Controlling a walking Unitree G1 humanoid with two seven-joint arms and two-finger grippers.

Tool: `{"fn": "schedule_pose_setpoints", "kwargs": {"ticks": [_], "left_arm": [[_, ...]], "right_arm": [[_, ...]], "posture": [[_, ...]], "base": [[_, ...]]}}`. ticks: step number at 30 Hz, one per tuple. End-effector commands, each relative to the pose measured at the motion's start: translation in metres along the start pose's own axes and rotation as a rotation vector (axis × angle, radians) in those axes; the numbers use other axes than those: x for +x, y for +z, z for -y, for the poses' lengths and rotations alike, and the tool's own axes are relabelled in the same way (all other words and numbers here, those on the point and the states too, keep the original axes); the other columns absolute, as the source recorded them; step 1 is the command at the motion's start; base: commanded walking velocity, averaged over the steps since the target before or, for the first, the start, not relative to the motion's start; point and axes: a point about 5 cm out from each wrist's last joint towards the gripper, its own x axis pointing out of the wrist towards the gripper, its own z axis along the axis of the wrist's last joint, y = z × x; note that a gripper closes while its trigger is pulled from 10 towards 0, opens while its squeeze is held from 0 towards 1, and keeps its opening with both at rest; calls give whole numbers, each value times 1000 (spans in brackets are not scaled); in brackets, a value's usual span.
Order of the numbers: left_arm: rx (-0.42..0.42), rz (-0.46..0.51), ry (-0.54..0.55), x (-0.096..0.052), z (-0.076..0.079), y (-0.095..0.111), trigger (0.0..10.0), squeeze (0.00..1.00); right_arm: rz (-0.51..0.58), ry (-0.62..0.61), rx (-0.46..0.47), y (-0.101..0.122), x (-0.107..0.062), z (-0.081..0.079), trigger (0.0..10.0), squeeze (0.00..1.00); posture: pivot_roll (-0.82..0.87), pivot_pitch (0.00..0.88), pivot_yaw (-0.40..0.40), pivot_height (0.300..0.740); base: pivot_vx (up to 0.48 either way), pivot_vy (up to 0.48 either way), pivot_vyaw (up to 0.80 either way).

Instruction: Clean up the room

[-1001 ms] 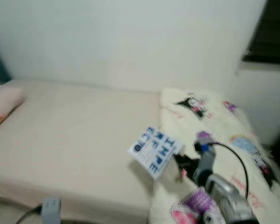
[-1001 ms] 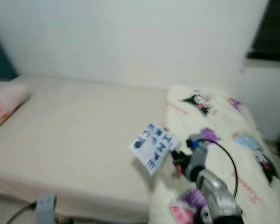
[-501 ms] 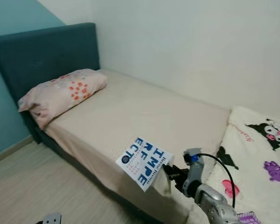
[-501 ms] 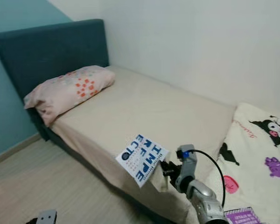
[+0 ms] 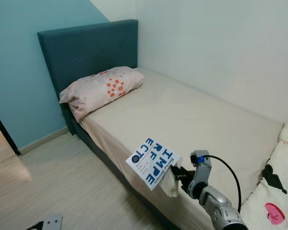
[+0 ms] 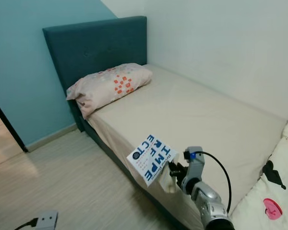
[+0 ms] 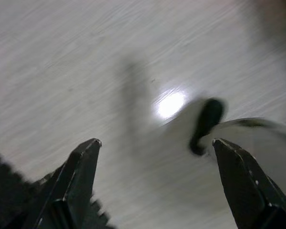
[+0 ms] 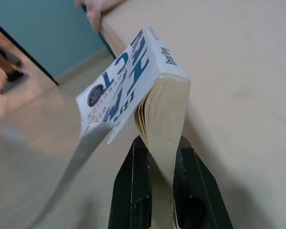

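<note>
Book point(image 5: 152, 162) now raised beside bed point(image 5: 192, 120), "IMPE" legible, right fingers point(image 8: 128, 191) clamping pages, left fingers point(image 7: 81, 171) spread wide.

Four views: a head stereo pair and two wrist cameras.
The bed point(image 5: 192, 115) and the book point(image 6: 151, 159) at its near edge are seen from above in both head views, slightly offset. The book point(image 8: 133, 90) is viewed close up along the right gripper point(image 8: 155, 191); the floor point(image 7: 86, 71) is faced, blurred, past the left gripper point(image 7: 155, 191).
</note>
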Motion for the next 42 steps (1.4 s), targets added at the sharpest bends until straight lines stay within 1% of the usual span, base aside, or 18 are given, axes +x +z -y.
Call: {"fn": "schedule_pose_setpoints", "kwargs": {"ticks": [1,3,8,17,22,23,25,31,39,40,42], "left_arm": [[2,16,3,1,-2,7,10000,0],[4,19,-6,1,-1,6,10000,0],[15,14,-17,0,0,2,10000,0],[20,9,-21,0,0,2,10000,0],[22,7,-21,0,0,2,10000,0],[22,5,-22,0,0,1,10000,0],[21,5,-23,0,0,1,10000,0],[24,4,-27,0,0,0,10000,0],[27,3,-30,0,1,-1,10000,0],[19,9,-27,0,1,-1,10000,0],[14,11,-24,0,1,-1,10000,0]], "right_arm": [[68,34,-49,16,5,-5,10000,0],[79,53,-71,20,7,-7,10000,0],[103,76,-81,24,8,-9,10000,0],[102,59,-79,25,8,-7,10000,0],[105,49,-67,26,8,-5,10000,0],[108,89,-94,28,7,-8,10000,0],[110,110,-104,28,7,-9,10000,0],[105,140,-110,26,5,-12,10000,0],[91,148,-100,24,5,-12,10000,0],[95,142,-82,24,5,-12,10000,0],[94,133,-74,24,5,-11,10000,0]], "posture": [[62,0,-54,735],[60,0,-52,735],[60,0,-52,735],[57,0,-56,735],[57,0,-56,735],[47,0,-54,735],[47,0,-54,735],[43,0,-56,735],[41,0,-57,735],[41,0,-57,735],[41,0,-57,735]], "base": [[480,0,606],[480,0,613],[480,0,616],[480,0,654],[480,0,0],[480,0,781],[480,0,781],[480,0,781],[480,0,781],[390,0,781],[240,0,544]]}}
